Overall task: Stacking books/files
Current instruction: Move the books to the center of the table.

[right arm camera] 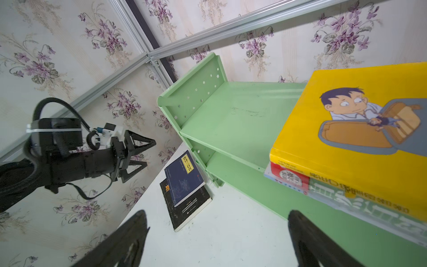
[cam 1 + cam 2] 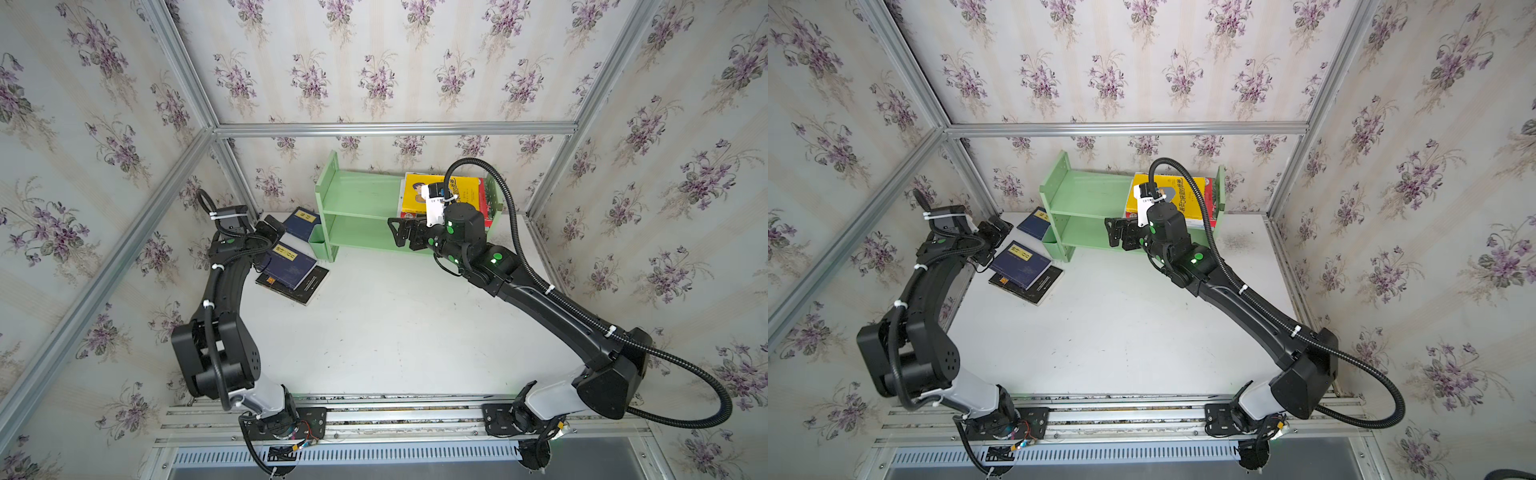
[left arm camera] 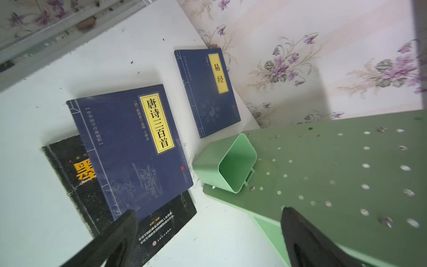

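A yellow book with a cartoon man (image 2: 465, 195) (image 1: 360, 129) tops a stack at the right end of the green shelf (image 2: 357, 199); a green-and-red book (image 1: 346, 196) lies under it. My right gripper (image 2: 397, 233) (image 1: 217, 212) hangs open and empty in front of the shelf, left of that stack. On the table left of the shelf, a navy book with a yellow label (image 2: 291, 266) (image 3: 129, 148) lies on a black book with an orange title (image 2: 305, 286) (image 3: 69, 175). A second navy book (image 2: 301, 222) (image 3: 208, 92) lies behind them. My left gripper (image 2: 269, 235) (image 3: 209, 211) hovers open above these books.
A small green cup (image 3: 228, 166) hangs on the shelf's left side panel (image 3: 335, 173), close to the navy books. Flowered walls with aluminium rails (image 2: 395, 129) close in the back and both sides. White tabletop (image 2: 395, 324) stretches in front of the shelf.
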`<state>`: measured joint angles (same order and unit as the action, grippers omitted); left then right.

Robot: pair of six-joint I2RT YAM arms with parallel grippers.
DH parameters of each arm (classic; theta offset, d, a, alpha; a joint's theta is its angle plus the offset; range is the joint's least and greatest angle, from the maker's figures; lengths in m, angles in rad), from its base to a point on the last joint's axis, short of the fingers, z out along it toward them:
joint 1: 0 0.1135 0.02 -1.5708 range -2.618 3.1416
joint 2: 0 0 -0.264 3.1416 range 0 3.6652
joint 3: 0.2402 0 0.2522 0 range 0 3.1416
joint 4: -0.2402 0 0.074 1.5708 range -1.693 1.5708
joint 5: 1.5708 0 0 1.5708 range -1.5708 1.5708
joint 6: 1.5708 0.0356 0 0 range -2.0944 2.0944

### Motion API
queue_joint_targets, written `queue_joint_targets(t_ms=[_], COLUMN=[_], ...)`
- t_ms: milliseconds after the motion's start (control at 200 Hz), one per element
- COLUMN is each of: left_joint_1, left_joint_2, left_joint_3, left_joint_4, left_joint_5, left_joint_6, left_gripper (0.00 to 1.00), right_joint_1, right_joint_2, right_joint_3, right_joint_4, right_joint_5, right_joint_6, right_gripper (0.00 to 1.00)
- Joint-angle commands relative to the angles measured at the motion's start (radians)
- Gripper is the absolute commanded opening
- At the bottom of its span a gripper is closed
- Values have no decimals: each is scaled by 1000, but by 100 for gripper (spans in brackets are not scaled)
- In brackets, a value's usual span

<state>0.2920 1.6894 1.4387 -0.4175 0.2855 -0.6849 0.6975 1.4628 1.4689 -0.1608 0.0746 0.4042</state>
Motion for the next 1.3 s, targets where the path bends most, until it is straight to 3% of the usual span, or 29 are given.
queue_joint_targets(t_ms=[0, 200, 325, 615, 725, 879, 1294], left_joint_1=[-2, -2, -1, 18, 21, 21, 17], left_joint_2=[117, 376, 530, 739, 769, 794, 632], left_joint_3=[97, 372, 573, 771, 780, 745, 386], left_joint_4=[0, -67, -152, -179, -181, -207, -247], left_joint_5=[63, 64, -22, -72, -56, 82, 88], left_joint_6=[18, 46, 35, -106, -111, -131, -69], left_gripper=[99, 99, 99, 99, 99, 99, 99], right_joint_1=[0, 3, 8, 8, 7, 7, -12], right_joint_2=[-25, -65, -64, -14, 1, 2, -72], right_joint_3=[-5, -32, -24, 21, 38, 41, 0], right_joint_4=[7, -31, -69, -119, -131, -138, -165], right_joint_5=[78, 170, 210, 253, 261, 285, 299], right_joint_6=[13, 52, 83, 152, 156, 148, 117], right_gripper=[97, 98, 98, 98, 98, 99, 100])
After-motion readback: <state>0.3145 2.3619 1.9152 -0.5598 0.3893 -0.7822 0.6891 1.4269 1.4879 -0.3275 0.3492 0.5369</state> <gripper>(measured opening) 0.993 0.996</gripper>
